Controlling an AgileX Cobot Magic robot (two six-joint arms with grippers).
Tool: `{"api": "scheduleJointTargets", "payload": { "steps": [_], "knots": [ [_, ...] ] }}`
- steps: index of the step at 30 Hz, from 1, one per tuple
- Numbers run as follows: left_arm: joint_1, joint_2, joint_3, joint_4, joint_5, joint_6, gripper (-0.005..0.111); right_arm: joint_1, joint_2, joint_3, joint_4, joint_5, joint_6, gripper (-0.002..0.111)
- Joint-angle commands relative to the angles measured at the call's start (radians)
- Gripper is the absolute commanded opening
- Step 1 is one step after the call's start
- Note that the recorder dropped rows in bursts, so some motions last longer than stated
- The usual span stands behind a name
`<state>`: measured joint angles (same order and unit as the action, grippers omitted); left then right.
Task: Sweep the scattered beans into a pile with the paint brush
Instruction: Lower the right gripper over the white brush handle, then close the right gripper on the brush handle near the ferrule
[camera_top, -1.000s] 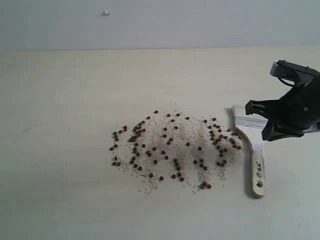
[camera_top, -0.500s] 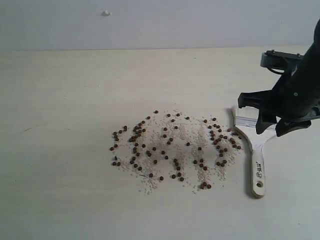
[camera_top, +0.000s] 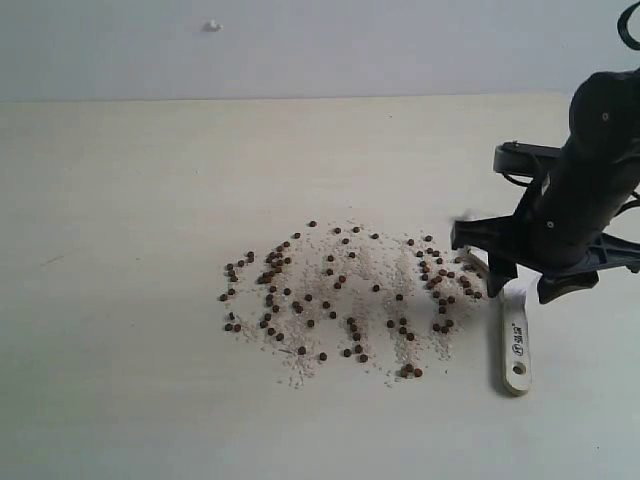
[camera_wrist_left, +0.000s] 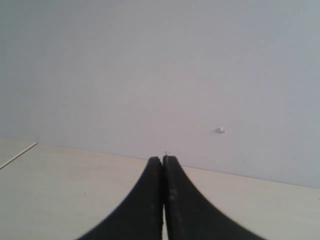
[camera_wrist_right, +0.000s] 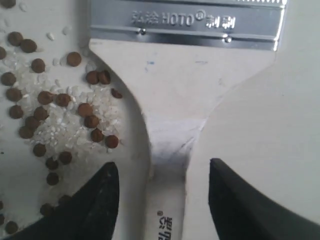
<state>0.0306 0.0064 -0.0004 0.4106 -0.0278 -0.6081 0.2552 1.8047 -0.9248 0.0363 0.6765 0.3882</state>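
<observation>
Dozens of beans (camera_top: 345, 290) scattered left of brush (camera_top: 515, 345). Right gripper (camera_wrist_right: 164, 172) spread wide, straddling brush handle, gripping nothing. Left gripper (camera_wrist_left: 163, 160) closed, empty.

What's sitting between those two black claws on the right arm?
The paint brush. In the right wrist view, the narrow neck of its cream handle lies inside the open right gripper, with a gap on each side, so it is not gripped.
</observation>
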Motion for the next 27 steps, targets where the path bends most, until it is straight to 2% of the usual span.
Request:
{"api": "scheduleJointTargets", "payload": {
  "steps": [1,27],
  "knots": [
    [0.004,-0.006,0.000,-0.002,-0.005,0.003,0.000,0.001,0.001,0.043,-0.024,-0.110,0.034,0.051],
    [0.004,-0.006,0.000,-0.002,-0.005,0.003,0.000,0.001,0.059,0.050,-0.064,-0.165,0.096,0.051]
  ]
}}
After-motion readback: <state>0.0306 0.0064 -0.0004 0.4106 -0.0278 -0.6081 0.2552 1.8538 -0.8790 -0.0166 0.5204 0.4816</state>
